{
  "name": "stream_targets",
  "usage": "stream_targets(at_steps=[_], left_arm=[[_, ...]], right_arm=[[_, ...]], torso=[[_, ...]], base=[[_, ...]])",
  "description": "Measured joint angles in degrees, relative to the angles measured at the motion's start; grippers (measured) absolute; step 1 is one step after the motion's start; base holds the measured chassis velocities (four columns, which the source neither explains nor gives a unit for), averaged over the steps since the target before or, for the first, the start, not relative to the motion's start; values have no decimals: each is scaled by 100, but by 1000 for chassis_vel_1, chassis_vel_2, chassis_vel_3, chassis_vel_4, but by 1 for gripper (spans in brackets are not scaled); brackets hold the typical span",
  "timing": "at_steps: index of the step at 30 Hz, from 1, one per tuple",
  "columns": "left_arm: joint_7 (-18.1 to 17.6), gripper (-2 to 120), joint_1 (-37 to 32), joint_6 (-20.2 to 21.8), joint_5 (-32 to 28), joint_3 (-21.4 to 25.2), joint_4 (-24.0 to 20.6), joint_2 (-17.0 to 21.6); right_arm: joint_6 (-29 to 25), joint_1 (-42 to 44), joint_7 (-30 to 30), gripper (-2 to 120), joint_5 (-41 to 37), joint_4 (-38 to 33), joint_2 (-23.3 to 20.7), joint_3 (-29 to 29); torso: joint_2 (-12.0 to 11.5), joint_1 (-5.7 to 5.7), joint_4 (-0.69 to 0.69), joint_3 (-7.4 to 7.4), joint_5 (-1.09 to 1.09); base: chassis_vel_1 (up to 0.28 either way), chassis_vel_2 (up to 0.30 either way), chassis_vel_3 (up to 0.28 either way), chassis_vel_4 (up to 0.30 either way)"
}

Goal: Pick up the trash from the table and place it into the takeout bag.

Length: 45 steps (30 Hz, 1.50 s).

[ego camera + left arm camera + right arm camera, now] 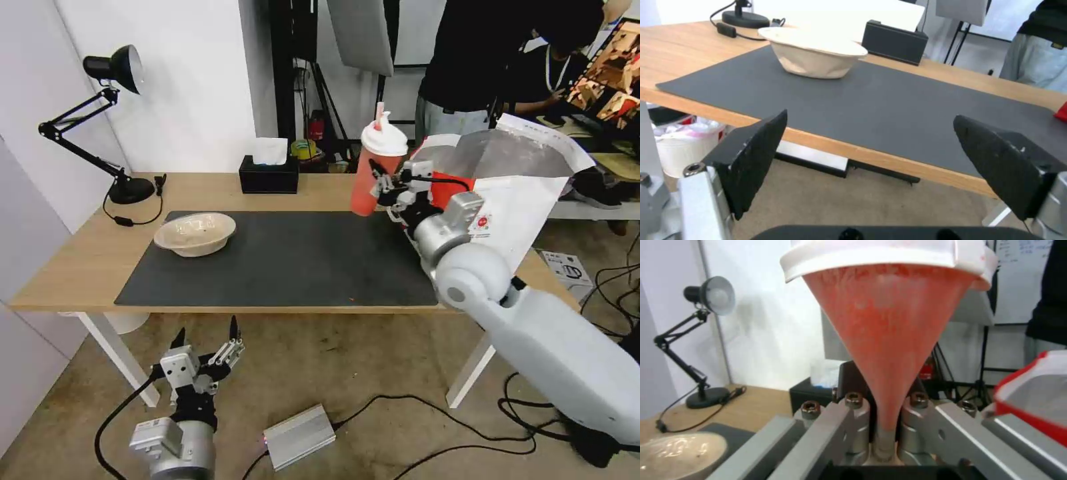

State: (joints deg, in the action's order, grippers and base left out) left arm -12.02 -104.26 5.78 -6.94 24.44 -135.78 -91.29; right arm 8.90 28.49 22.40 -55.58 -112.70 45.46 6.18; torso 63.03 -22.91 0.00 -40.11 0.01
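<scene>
1. My right arm reaches out over the right end of the table (80,260). Its right gripper (387,188) is clamped on the red drink cup (373,170) and holds it up in the air, just beside the takeout bag (520,193).
2. The cup leans a little, with its white lid on top. It does not touch the table.
3. My left arm hangs low, in front of the table's near edge. The left gripper (207,343) points forward with its black fingers (751,160) spread wide and nothing between them.
4. The beige bowl (195,233) sits on the left part of the dark mat (300,260).
5. My right arm covers the lower left part of the bag, and I cannot see inside the bag.
6. In the right wrist view the cup (889,336) blocks most of what is behind it, and the bag (1036,396) is cut off at the edge.
</scene>
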Motion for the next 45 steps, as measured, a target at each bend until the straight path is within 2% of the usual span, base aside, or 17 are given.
stream_targets(at_steps=[12,25,45], left_arm=[[2,100,54,7,1,-10,29,1],[1,100,77,13,0,-4,48,1],[-3,100,116,15,-17,-19,100,4]], right_arm=[[184,-424,-4,3,-391,60,-370,-317],[355,-690,130,3,-457,265,-448,-474],[383,-928,233,3,-431,996,-521,-755]], torso=[[-1,0,0,0,0],[-1,0,0,0,-1],[0,0,0,0,-1]], base=[[0,0,0,0],[0,0,0,0],[0,0,0,0]])
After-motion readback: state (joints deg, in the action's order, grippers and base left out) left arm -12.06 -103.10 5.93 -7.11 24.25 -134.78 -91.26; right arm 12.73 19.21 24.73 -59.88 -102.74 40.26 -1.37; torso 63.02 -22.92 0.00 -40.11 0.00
